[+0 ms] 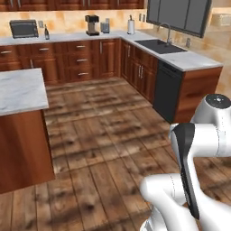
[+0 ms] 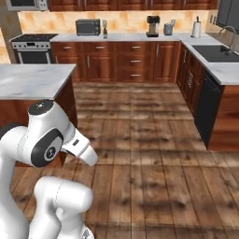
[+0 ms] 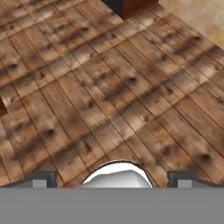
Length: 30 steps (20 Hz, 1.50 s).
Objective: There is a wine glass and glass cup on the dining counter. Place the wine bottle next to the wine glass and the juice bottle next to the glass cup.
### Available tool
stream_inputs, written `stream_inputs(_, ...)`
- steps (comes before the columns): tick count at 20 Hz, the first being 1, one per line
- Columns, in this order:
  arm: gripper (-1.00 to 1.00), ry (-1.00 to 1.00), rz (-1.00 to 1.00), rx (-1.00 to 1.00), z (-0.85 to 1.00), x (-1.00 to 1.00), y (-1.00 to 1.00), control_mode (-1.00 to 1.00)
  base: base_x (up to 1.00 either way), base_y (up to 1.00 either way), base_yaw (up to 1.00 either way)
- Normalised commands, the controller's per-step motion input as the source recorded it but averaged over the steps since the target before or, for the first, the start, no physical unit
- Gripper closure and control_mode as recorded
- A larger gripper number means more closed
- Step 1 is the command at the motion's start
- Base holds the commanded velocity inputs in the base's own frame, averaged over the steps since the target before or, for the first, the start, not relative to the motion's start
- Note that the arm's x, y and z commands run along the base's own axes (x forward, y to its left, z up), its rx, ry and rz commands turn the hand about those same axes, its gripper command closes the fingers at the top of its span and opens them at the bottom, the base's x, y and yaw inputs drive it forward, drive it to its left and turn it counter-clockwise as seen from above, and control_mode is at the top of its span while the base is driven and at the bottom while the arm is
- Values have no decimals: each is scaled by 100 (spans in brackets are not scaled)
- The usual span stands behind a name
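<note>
Gripper (image 3: 112, 181): fingers (image 3: 43, 179) spread wide apart, nothing between them; the hand looks down at bare wooden floor (image 3: 109, 87), a stance suited to travel rather than to a grasp.
Arm (image 2: 46, 140): folded close over the base, probably so that it swings clear of the cabinets while the base drives.
Wine bottle (image 1: 46, 32): a small dark bottle stands upright on the back worktop (image 1: 67, 37), just beside the toaster oven (image 1: 23, 28); likely this one, though too small to be sure.
Juice bottle, wine glass, glass cup: cannot be made out.
Marble top on wood panel (image 1: 20, 90): to the left; possibly the dining counter, uncertain.
Stage: judged early; no bottle yet fetched.
</note>
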Motion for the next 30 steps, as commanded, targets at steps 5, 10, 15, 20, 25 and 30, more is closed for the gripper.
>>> stream_inputs(5,-100,0,0,0,0,0,0,100,78,-23,2)
stream_inputs(10,-100,0,0,0,0,0,0,100,78,-22,5)
stream_inputs(15,-100,0,0,0,0,0,0,100,80,-21,6)
stream_inputs(20,-100,0,0,0,0,0,0,100,79,-21,6)
stream_inputs(25,-100,0,0,0,0,0,0,100,80,-18,10)
stream_inputs(30,-100,0,0,0,0,0,0,100,80,-18,10)
